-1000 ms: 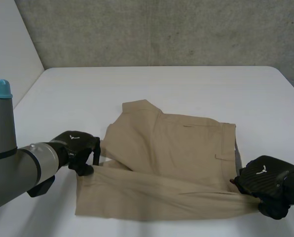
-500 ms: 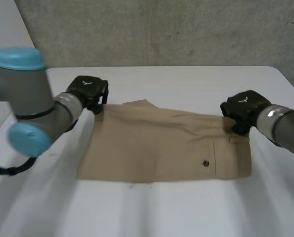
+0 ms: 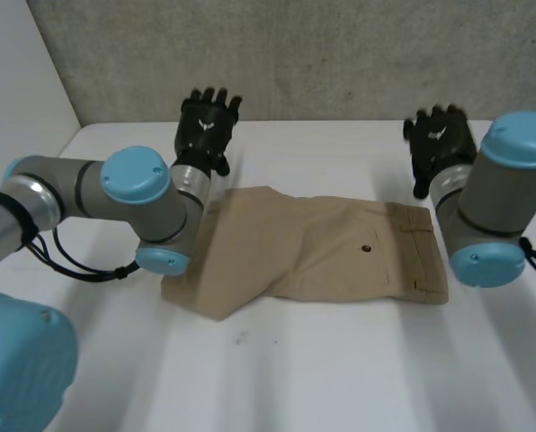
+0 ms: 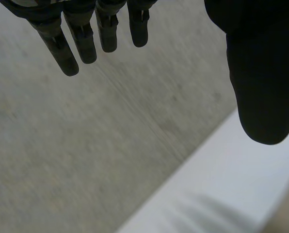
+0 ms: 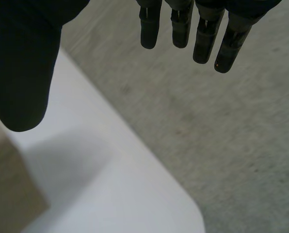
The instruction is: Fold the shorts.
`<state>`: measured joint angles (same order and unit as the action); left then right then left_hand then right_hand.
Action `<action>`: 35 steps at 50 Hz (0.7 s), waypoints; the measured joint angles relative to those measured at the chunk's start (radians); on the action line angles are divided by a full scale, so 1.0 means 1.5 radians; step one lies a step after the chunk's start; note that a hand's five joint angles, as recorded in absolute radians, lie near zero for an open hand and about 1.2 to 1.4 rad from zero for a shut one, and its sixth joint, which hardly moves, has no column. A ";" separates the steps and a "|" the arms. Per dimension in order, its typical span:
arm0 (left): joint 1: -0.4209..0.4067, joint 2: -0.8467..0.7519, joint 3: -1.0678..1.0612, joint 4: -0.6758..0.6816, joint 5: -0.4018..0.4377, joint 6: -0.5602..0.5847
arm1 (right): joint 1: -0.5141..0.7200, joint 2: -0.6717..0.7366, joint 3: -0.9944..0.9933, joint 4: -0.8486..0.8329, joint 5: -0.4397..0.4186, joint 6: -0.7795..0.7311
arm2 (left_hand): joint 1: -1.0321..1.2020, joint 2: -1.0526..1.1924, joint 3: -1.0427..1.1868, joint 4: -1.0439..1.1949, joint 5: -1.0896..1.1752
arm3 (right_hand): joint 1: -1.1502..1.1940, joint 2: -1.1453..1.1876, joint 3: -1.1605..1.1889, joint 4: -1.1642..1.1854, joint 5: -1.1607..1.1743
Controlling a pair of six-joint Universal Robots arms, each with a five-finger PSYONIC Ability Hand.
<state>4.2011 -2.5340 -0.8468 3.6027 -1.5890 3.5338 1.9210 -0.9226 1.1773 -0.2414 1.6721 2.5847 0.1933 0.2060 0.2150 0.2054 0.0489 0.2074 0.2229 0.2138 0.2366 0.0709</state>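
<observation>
Tan shorts [image 3: 322,256] lie apart from the left robot hand [image 3: 205,128] and right robot hand [image 3: 439,142], both splayed wide, empty.

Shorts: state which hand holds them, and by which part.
Neither. The left hand and the right hand are open, fingers straight, beyond the far edge of the shorts, touching no cloth.

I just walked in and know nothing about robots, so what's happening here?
A two-armed robot is folding tan shorts. The shorts lie folded over on the white table, somewhat crooked at the leg end. The left hand and right hand are both open, holding nothing, and hover beyond the shorts' far edge.
</observation>
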 measured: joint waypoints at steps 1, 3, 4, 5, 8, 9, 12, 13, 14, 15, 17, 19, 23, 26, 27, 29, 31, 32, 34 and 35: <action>-0.002 0.018 -0.019 0.015 -0.001 0.000 | 0.000 -0.019 0.008 -0.003 0.001 0.012 | 0.000 0.000 0.000 0.000 0.000 | 0.000 0.000 0.000 0.000 0.000; -0.004 0.056 -0.060 0.034 -0.002 -0.002 | -0.001 -0.058 0.027 -0.003 -0.001 0.035 | 0.000 0.000 0.000 0.000 0.000 | 0.000 0.000 0.000 0.000 0.000; -0.004 0.061 -0.066 0.035 -0.002 -0.002 | -0.001 -0.068 0.033 -0.001 -0.002 0.041 | 0.000 0.000 0.000 0.000 0.000 | 0.000 0.000 0.000 0.000 0.000; -0.005 0.089 -0.096 0.036 -0.002 -0.004 | -0.002 -0.095 0.051 0.008 -0.007 0.053 | 0.000 0.000 0.000 0.000 0.000 | 0.000 0.000 0.000 0.000 0.000; -0.006 0.151 -0.168 0.024 -0.002 -0.007 | -0.004 -0.143 0.094 0.039 -0.026 0.069 | 0.000 0.000 0.000 0.000 0.000 | 0.000 0.000 0.000 0.000 0.000; -0.006 0.165 -0.184 0.019 -0.002 -0.008 | -0.005 -0.156 0.108 0.052 -0.033 0.072 | 0.000 0.000 0.000 0.000 0.000 | 0.000 0.000 0.000 0.000 0.000; -0.005 0.217 -0.248 -0.004 -0.001 -0.012 | -0.012 -0.185 0.151 0.091 -0.056 0.080 | 0.000 0.000 0.000 0.000 0.000 | 0.000 0.000 0.000 0.000 0.000; -0.005 0.255 -0.296 -0.022 0.000 -0.017 | -0.021 -0.203 0.186 0.119 -0.074 0.088 | 0.000 0.000 0.000 0.000 0.000 | 0.000 0.001 0.002 0.000 0.000; -0.005 0.267 -0.312 -0.028 0.000 -0.019 | -0.025 -0.208 0.196 0.125 -0.080 0.091 | 0.000 0.000 0.000 0.000 0.000 | 0.000 0.001 0.002 0.000 0.000; -0.004 0.286 -0.336 -0.036 0.000 -0.024 | -0.032 -0.216 0.217 0.137 -0.091 0.097 | 0.000 0.000 0.000 0.000 0.000 | 0.000 0.001 0.002 0.000 0.000; -0.002 0.337 -0.404 -0.057 0.001 -0.046 | -0.051 -0.232 0.268 0.153 -0.121 0.114 | 0.000 0.000 0.000 0.000 0.000 | 0.027 0.050 0.057 0.037 0.038; 0.001 0.371 -0.451 -0.067 0.002 -0.069 | -0.070 -0.240 0.316 0.153 -0.150 0.130 | 0.000 0.000 0.000 0.000 0.000 | 0.041 0.066 0.072 0.054 0.049; 0.006 0.419 -0.525 -0.075 0.003 -0.116 | -0.094 -0.243 0.377 0.130 -0.187 0.147 | 0.000 0.000 0.000 0.000 0.000 | 0.082 0.102 0.115 0.098 0.086; 0.007 0.442 -0.564 -0.075 0.005 -0.142 | -0.108 -0.239 0.413 0.099 -0.203 0.153 | 0.000 0.000 0.000 0.000 0.000 | 0.098 0.122 0.132 0.118 0.104; 0.008 0.453 -0.587 -0.075 0.005 -0.156 | -0.114 -0.232 0.429 0.076 -0.207 0.153 | 0.000 0.000 0.000 0.000 0.000 | 0.102 0.124 0.138 0.126 0.110; 0.008 0.460 -0.603 -0.074 0.005 -0.163 | -0.117 -0.221 0.439 0.055 -0.208 0.152 | 0.000 0.000 0.000 0.000 0.000 | 0.121 0.146 0.158 0.146 0.128; 0.008 0.464 -0.620 -0.073 0.005 -0.169 | -0.119 -0.201 0.445 0.031 -0.206 0.148 | 0.000 0.000 0.000 0.000 0.000 | 0.156 0.193 0.199 0.186 0.166; 0.008 0.465 -0.623 -0.073 0.005 -0.170 | -0.119 -0.195 0.445 0.025 -0.205 0.147 | 0.000 0.000 0.000 0.000 0.000 | 0.188 0.228 0.235 0.220 0.199; 0.008 0.465 -0.631 -0.071 0.004 -0.171 | -0.120 -0.176 0.443 0.007 -0.201 0.144 | 0.000 0.000 0.000 0.000 0.000 | 0.250 0.304 0.309 0.293 0.271; 0.008 0.465 -0.632 -0.071 0.004 -0.171 | -0.120 -0.173 0.443 0.004 -0.201 0.143 | 0.000 0.000 0.000 0.000 0.000 | 0.268 0.336 0.339 0.323 0.301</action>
<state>4.2132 -1.8371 -1.7949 3.4966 -1.5838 3.2770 1.7406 -1.1816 1.8412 -0.2347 1.3710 2.7994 0.1933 0.2060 0.2150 0.2055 0.0495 0.6089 0.7271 0.7223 0.7215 0.5217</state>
